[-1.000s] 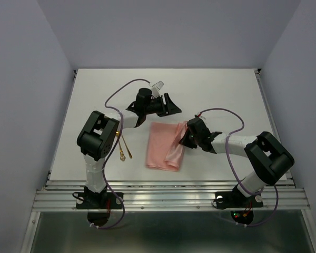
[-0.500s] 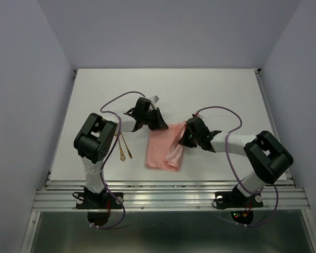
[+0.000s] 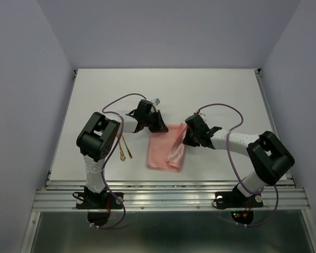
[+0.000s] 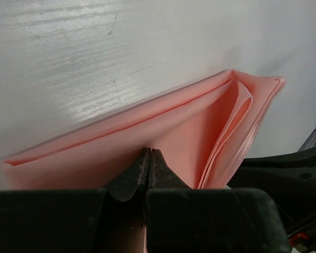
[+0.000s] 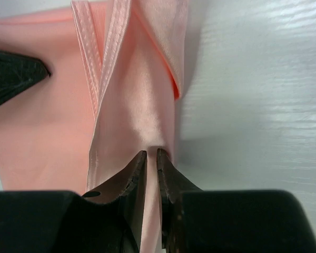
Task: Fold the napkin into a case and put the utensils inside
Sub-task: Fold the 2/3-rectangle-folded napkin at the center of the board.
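Observation:
The salmon-pink napkin (image 3: 159, 150) lies folded mid-table, its right part doubled into a raised layered flap (image 5: 131, 100). My left gripper (image 3: 160, 126) is at the middle of the napkin's far edge; in the left wrist view its jaws (image 4: 149, 153) are pressed together on the cloth (image 4: 174, 126). At the flap's far right end, my right gripper (image 3: 185, 139) has its jaws (image 5: 151, 153) a narrow gap apart, with a fold of cloth lying between them. Two gold utensils (image 3: 124, 149) rest side by side left of the napkin, beside the left arm.
The left arm's purple cable (image 3: 116, 100) loops over the table behind it, the right arm's cable (image 3: 229, 113) arcs above its forearm. The left fingertip (image 5: 16, 74) shows at the left of the right wrist view, close across the cloth.
My left gripper came down from behind the napkin to the middle of its far edge and shut on the cloth. The right jaws have parted slightly on the flap.

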Available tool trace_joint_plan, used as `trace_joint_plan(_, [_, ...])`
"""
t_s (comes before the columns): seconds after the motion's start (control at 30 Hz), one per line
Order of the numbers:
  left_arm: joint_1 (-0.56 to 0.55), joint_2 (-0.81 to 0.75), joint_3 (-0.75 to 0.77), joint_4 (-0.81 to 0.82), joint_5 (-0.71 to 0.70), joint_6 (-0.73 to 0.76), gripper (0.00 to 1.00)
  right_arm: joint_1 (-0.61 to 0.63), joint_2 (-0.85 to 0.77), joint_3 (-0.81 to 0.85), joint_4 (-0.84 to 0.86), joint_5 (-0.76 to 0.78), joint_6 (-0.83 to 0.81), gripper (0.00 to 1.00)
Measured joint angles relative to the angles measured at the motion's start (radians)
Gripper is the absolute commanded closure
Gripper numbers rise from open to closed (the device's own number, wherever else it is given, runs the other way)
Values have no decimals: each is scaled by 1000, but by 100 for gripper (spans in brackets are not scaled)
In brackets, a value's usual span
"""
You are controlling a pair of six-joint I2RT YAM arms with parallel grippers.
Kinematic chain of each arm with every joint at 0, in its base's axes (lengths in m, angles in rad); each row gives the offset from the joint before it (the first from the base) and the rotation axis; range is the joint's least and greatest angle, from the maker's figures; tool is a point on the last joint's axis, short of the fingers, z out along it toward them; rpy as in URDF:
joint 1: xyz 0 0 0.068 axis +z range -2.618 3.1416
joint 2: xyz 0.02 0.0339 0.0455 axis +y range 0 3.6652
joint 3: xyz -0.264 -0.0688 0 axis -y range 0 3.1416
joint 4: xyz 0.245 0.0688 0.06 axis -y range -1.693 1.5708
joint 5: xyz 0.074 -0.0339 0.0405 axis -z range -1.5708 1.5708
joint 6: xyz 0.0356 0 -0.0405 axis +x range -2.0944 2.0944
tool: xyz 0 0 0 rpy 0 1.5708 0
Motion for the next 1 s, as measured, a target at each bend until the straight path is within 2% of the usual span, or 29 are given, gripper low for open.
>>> trace_joint_plan(0.3, [-2,0,-5,12,3,15,100,-29,27,108,-61,50,-19,71])
trace_joint_plan(0.4, [-2,0,-5,13,5,20,100,-30,29,122,-69,56,-25,63])
trace_joint_plan(0.7, [-2,4,-5,21,13,25,100,-30,47,161,-85,76,-34,47])
trace_joint_plan(1.0, [-2,10,-5,32,21,28,100,-34,63,217,-108,100,-48,45])
